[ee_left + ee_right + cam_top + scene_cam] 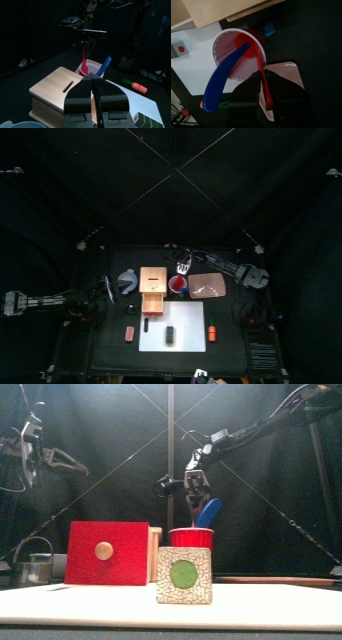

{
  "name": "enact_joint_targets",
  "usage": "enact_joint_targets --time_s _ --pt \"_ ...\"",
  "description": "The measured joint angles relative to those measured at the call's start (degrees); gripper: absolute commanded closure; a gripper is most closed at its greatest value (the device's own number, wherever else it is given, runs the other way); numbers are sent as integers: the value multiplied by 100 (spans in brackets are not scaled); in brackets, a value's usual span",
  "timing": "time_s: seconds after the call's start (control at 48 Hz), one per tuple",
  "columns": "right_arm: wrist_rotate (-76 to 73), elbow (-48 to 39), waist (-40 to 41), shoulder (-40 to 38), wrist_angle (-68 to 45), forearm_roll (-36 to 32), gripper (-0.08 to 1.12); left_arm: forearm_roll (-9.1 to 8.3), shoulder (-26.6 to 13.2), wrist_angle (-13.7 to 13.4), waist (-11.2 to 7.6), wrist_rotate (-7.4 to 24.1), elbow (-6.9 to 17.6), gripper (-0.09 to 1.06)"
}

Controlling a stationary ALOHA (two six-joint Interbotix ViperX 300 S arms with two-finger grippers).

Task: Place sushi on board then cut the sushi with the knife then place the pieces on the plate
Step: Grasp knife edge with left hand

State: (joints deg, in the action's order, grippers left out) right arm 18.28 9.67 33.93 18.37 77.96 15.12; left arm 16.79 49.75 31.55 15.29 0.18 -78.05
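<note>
The dark green sushi roll [174,335] lies on the white board [187,314], near its front edge; the front view shows it end-on [183,575]. Behind the board stands the red cup [178,285] with a blue knife [207,512] leaning in it. My right gripper [185,261] hangs over the cup, shut on the red knife [260,65], whose lower end is still inside the cup [238,45]. The left wrist view shows that knife [83,50] as a thin upright red line under the right gripper [90,32]. My left gripper [93,86] is shut and empty, left of the wooden box [57,92]. The pink tray [207,284] lies right of the cup.
The wooden box with a red drawer front [154,286] stands left of the cup, and a blue-grey bowl [124,281] lies further left. An orange toy [211,334] lies right of the board, a red one [130,333] left of the board. A metal pail [38,566] sits at the far left.
</note>
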Motion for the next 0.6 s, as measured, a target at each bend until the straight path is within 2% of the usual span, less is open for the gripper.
enact_joint_targets --time_s 0.229,0.417,0.604 --pt "-290 0 -114 -229 70 -246 67 9 -9 0 0 -9 0 67" --pt "-545 -220 -114 -976 114 -554 67 9 0 0 9 0 0 67" --pt "-615 -475 -88 -1626 -26 -492 67 9 0 0 79 0 9 67"
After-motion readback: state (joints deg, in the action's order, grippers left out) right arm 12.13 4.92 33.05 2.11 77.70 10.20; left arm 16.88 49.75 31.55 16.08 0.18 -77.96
